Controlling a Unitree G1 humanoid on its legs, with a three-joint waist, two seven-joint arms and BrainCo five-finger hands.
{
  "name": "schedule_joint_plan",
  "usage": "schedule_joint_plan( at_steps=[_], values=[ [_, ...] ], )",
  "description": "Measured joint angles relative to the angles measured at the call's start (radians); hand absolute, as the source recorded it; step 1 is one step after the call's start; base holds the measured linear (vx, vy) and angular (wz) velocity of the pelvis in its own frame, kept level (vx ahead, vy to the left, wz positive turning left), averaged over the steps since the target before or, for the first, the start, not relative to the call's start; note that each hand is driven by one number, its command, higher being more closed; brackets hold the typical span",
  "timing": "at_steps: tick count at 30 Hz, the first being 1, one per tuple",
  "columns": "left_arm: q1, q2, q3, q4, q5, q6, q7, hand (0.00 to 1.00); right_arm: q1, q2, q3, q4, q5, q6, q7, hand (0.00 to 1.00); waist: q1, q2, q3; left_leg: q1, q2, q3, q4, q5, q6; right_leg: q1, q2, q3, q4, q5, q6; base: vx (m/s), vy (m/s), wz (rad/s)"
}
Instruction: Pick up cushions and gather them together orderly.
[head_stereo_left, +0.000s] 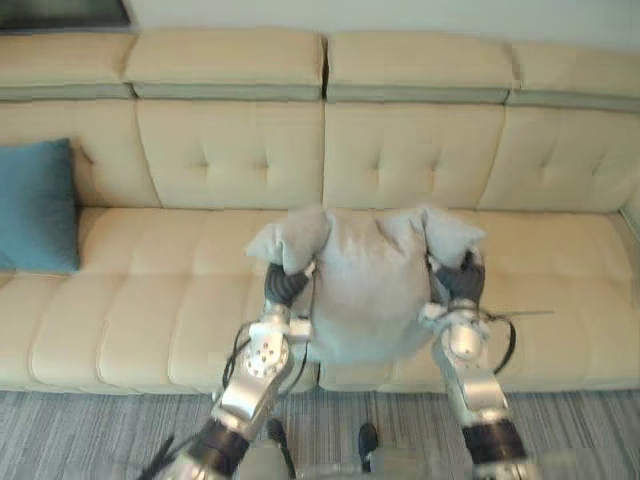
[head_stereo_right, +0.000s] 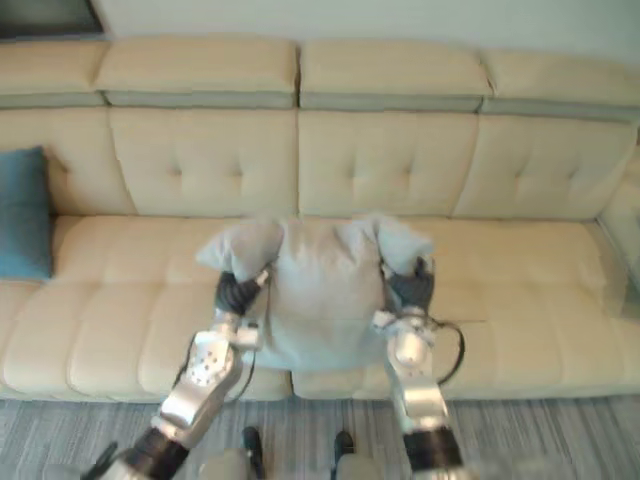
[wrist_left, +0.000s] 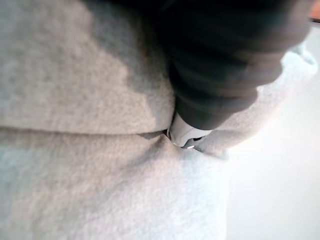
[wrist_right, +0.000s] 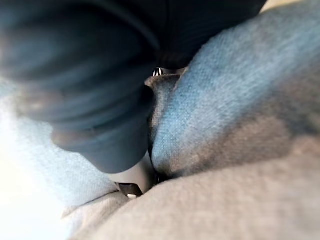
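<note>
Nearest to us, a grey striped carpet (head_stereo_left: 100, 430) runs along the front of a long cream tufted leather sofa (head_stereo_left: 150, 320). Above the sofa's front edge, at mid-length, we note a light grey soft fabric cushion (head_stereo_left: 370, 285) held upright between the two hands. The left hand (head_stereo_left: 287, 283) is pressed into the cushion's left side and the right hand (head_stereo_left: 462, 280) into its right side. An upper corner of the cushion droops over each dark ribbed cover. Both wrist views show grey fabric folded tight around the hand, and both hands are clenched on the cloth. We cannot tell whether the cushion's lower edge touches the seat. Farther back, a teal square cushion (head_stereo_left: 38, 205) leans against the backrest at the sofa's left end, well apart from the grey one.
</note>
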Motion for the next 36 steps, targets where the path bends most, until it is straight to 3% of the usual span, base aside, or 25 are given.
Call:
schedule_joint_plan(
  at_steps=[5, 13, 19, 20, 21, 26, 36],
  values=[
    [-0.247, 0.035, 0.048, 0.096, 0.01, -0.005, 0.103, 1.0, -0.282, -0.057, 0.023, 0.071, -0.04, 0.033, -0.078, 1.0, 0.001, 0.003, 0.077, -0.087, -0.003, -0.012, 0.002, 0.03, 0.009, -0.096, -0.002, -0.006, 0.035, 0.011, 0.003, -0.09, 0.007, 0.06],
    [-0.779, 0.19, 0.103, 0.381, 0.01, -0.007, 0.204, 1.0, -0.845, -0.154, 0.069, 0.334, -0.043, 0.065, -0.186, 1.0, -0.004, 0.028, 0.25, -0.206, -0.017, -0.045, -0.013, 0.089, 0.018, -0.236, -0.007, -0.017, 0.082, 0.026, 0.001, -0.06, -0.03, 0.05],
    [-1.025, 0.252, 0.06, 0.657, 0.008, -0.013, 0.19, 1.0, -1.085, -0.194, 0.131, 0.586, -0.034, 0.082, -0.202, 1.0, -0.014, 0.043, 0.279, -0.297, -0.029, -0.058, -0.042, 0.117, 0.02, -0.33, -0.016, -0.018, 0.063, 0.054, 0.007, 0.01, -0.001, 0.01],
    [-1.047, 0.253, 0.057, 0.686, 0.008, -0.013, 0.179, 1.0, -1.109, -0.195, 0.135, 0.612, -0.033, 0.082, -0.205, 0.0, -0.018, 0.049, 0.292, -0.298, -0.037, -0.059, -0.062, 0.126, 0.022, -0.335, -0.022, -0.018, 0.054, 0.06, 0.012, 0.04, 0.012, 0.02],
    [-1.058, 0.256, 0.053, 0.699, 0.008, -0.013, 0.176, 0.0, -1.125, -0.194, 0.137, 0.631, -0.033, 0.082, -0.207, 0.0, -0.019, 0.052, 0.294, -0.308, -0.039, -0.058, -0.077, 0.135, 0.024, -0.346, -0.023, -0.017, 0.039, 0.074, 0.013, 0.04, 0.014, -0.03],
    [-1.103, 0.272, 0.052, 0.71, 0.008, -0.049, 0.18, 0.0, -1.178, -0.218, 0.119, 0.671, -0.02, 0.078, -0.247, 0.0, -0.023, 0.064, 0.313, -0.347, -0.053, -0.057, -0.131, 0.163, 0.028, -0.377, -0.035, -0.015, -0.037, 0.112, 0.023, 0.04, 0.013, -0.02],
    [-1.079, 0.302, 0.113, 0.716, -0.074, -0.076, 0.153, 0.0, -1.13, -0.277, -0.025, 0.666, 0.154, 0.026, -0.257, 0.0, -0.017, 0.064, 0.313, -0.317, -0.047, -0.051, -0.131, 0.164, 0.027, -0.357, -0.039, -0.017, -0.02, 0.112, 0.024, 0.04, -0.008, 0.0]
  ],
)
